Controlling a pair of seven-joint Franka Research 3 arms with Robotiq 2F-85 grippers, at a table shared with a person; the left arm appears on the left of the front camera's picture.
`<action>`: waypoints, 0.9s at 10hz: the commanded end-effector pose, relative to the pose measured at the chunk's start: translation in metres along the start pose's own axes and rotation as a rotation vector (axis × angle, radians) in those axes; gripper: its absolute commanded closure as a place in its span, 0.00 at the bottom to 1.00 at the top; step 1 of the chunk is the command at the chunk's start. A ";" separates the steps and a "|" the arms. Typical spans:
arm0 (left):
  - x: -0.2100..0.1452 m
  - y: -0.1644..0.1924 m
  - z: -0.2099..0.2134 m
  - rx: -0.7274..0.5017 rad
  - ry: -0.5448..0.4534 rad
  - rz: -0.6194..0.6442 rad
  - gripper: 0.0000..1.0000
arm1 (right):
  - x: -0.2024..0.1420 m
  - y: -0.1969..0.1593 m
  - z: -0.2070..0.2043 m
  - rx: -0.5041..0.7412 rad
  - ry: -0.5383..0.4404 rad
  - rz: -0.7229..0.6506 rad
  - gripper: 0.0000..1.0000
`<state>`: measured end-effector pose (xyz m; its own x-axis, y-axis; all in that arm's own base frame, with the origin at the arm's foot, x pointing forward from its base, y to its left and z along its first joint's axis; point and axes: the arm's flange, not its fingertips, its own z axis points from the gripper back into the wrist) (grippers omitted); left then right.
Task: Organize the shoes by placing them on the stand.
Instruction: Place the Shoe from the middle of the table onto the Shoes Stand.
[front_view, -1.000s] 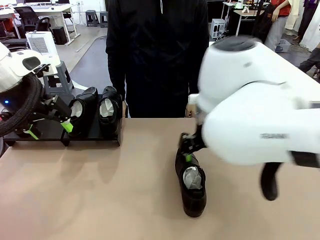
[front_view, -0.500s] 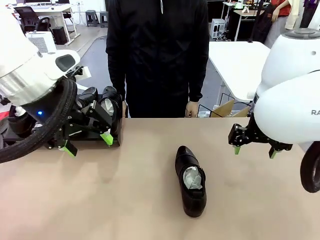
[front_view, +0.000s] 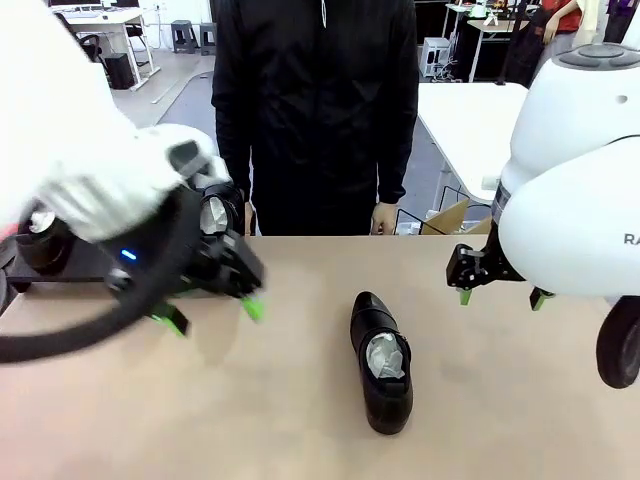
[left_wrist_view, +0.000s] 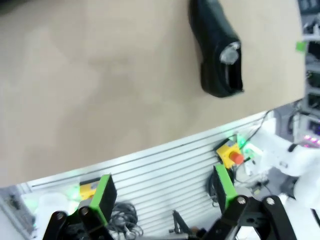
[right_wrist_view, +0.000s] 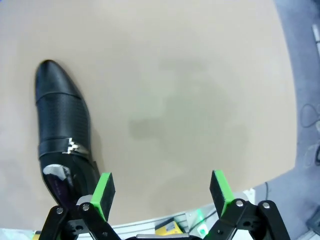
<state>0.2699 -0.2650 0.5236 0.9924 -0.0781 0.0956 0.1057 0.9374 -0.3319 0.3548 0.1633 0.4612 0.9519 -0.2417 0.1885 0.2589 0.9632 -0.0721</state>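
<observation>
One glossy black shoe (front_view: 381, 362) with white paper inside lies alone in the middle of the tan table, toe toward the person. My left gripper (front_view: 210, 314) hovers open to its left, blurred by motion, with nothing between its fingers. Behind that arm, another shoe (front_view: 215, 212) sits on the black stand (front_view: 75, 262), which is mostly hidden. My right gripper (front_view: 498, 297) hangs open and empty above the table, right of the lone shoe. In the left wrist view the shoe (left_wrist_view: 217, 50) lies far ahead of the gripper (left_wrist_view: 165, 195). In the right wrist view the shoe (right_wrist_view: 62, 130) lies beside the left finger of the gripper (right_wrist_view: 162, 192).
A person in black (front_view: 315, 110) stands at the far edge, one hand (front_view: 383, 218) hanging by the table. The table's near edge with a metal rail and a yellow stop button (left_wrist_view: 231, 154) appears in the left wrist view. A white table (front_view: 465, 125) stands behind on the right.
My left arm has swung right, away from the stand and out over the table toward the lone shoe. My right gripper has pulled back from the shoe to the right and now holds nearly still.
</observation>
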 end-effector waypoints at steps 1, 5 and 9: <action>0.008 -0.043 -0.044 0.048 -0.042 0.004 0.00 | 0.003 -0.034 0.011 -0.053 0.004 -0.116 0.00; 0.020 -0.095 -0.099 0.170 -0.119 -0.106 0.00 | -0.005 -0.083 0.005 -0.048 0.023 -0.269 0.00; 0.040 -0.130 -0.151 0.257 -0.159 -0.190 0.00 | 0.003 -0.079 0.010 -0.052 0.025 -0.212 0.00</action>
<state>0.2967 -0.4161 0.4383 0.9309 -0.2420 0.2735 0.2748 0.9575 -0.0879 0.3300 0.0839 0.4730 0.8665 -0.4652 0.1811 0.4850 0.8704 -0.0846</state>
